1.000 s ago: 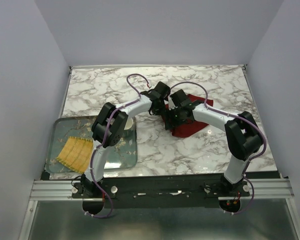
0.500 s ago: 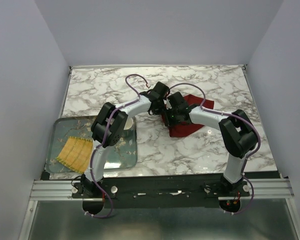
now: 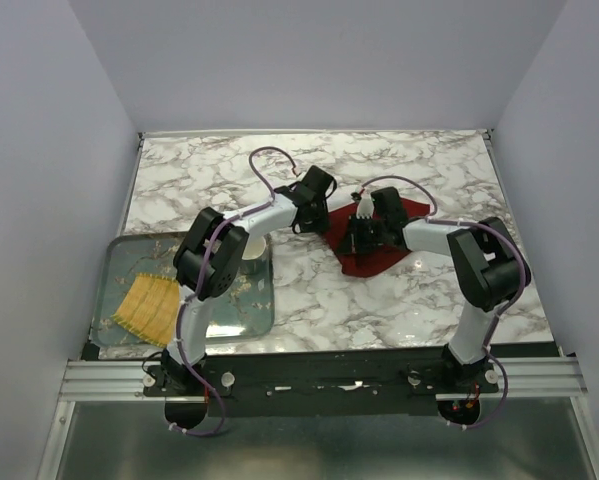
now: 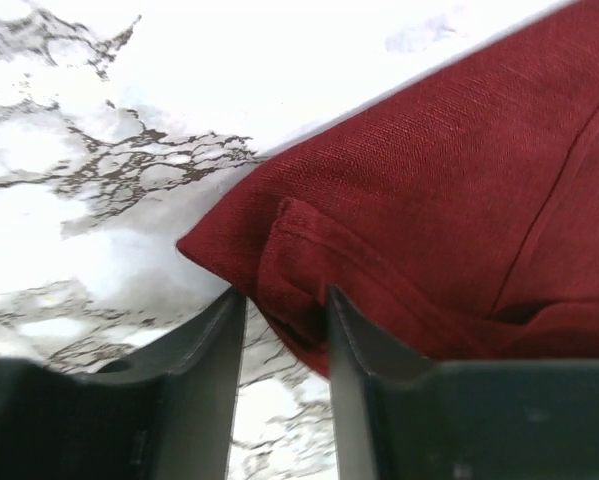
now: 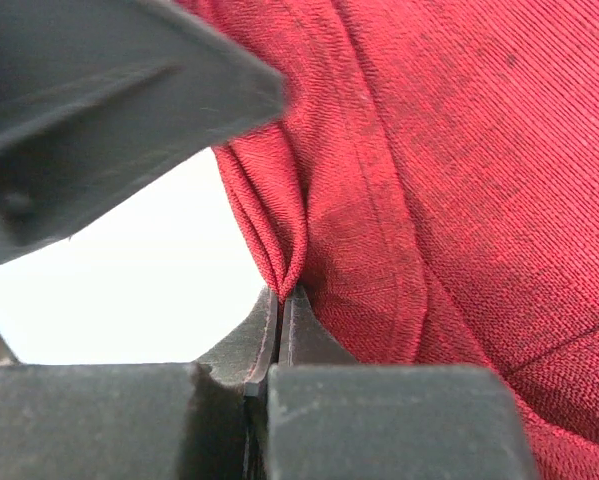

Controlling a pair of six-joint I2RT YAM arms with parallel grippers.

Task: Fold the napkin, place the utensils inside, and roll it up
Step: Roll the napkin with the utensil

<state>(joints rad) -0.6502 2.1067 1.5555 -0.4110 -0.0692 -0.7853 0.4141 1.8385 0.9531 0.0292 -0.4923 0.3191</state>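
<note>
The dark red napkin (image 3: 384,255) lies crumpled on the marble table, right of centre. My left gripper (image 3: 326,222) is at its left corner. In the left wrist view this gripper (image 4: 285,312) stands open, with the hemmed corner of the napkin (image 4: 429,200) lying loosely between the fingertips. My right gripper (image 3: 358,240) is over the cloth's left part. In the right wrist view it (image 5: 280,296) is shut on a pinched fold of the napkin (image 5: 459,150). The utensils are out of view.
A glass tray (image 3: 119,262) sits at the front left with a yellow woven mat (image 3: 151,305) in it. A white cup (image 3: 255,252) stands at the tray's right edge, under the left arm. The left gripper's dark body (image 5: 99,100) looms close to the right wrist camera.
The left gripper has opened and let go of the napkin's corner. The right gripper has shut on a fold of the cloth, and its wrist has swung right and back.
</note>
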